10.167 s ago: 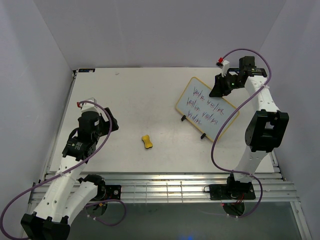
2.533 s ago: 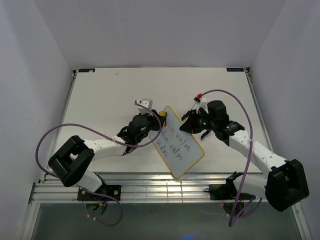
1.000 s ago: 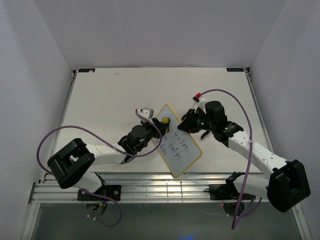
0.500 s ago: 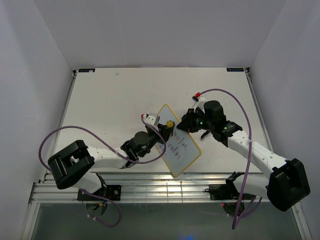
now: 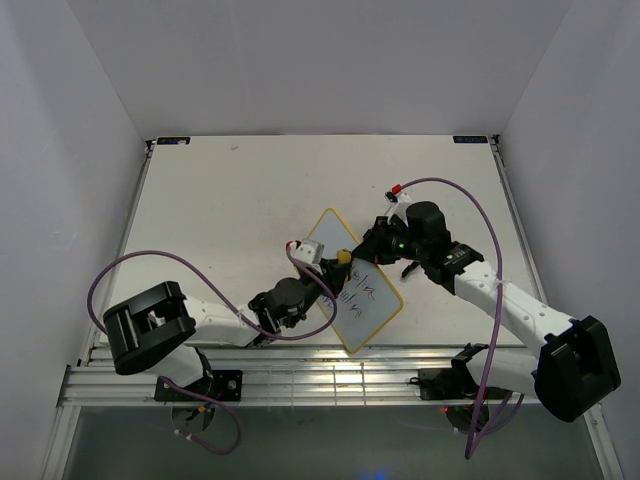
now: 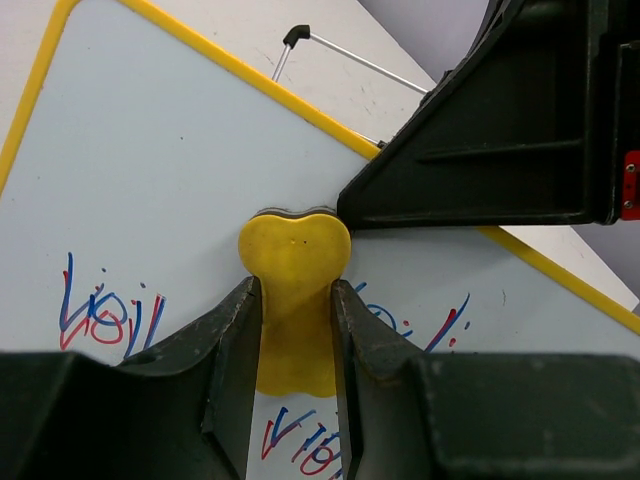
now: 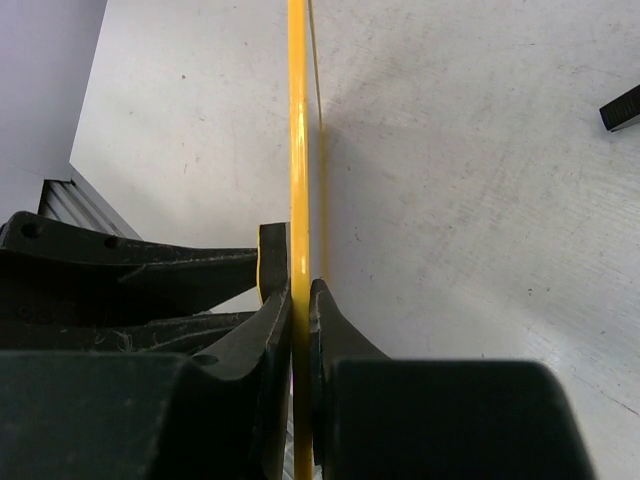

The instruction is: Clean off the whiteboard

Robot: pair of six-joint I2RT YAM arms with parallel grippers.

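Observation:
The whiteboard (image 5: 366, 303), white with a thin yellow frame, stands tilted near the table's front middle. Its upper part is blank, and blue and red handwriting (image 6: 100, 310) covers the lower part. My right gripper (image 5: 373, 243) is shut on the board's upper right frame edge (image 7: 298, 120), one finger on each side (image 7: 301, 285). My left gripper (image 5: 338, 264) is shut on a small yellow eraser (image 6: 293, 258), its fingers (image 6: 236, 330) pinching the eraser's waist. The eraser presses flat on the board just below the right gripper's black body (image 6: 480, 150).
One black-tipped wire foot (image 6: 297, 35) of the board sticks out behind it, another (image 7: 620, 108) lies on the white table (image 7: 450, 150). Purple cables loop from both arms. White walls enclose the table, and a metal rail (image 5: 330, 380) runs along the near edge.
My left gripper has slid the eraser down and to the right across the board, leaving more of the upper part blank. The right gripper has kept its hold on the frame.

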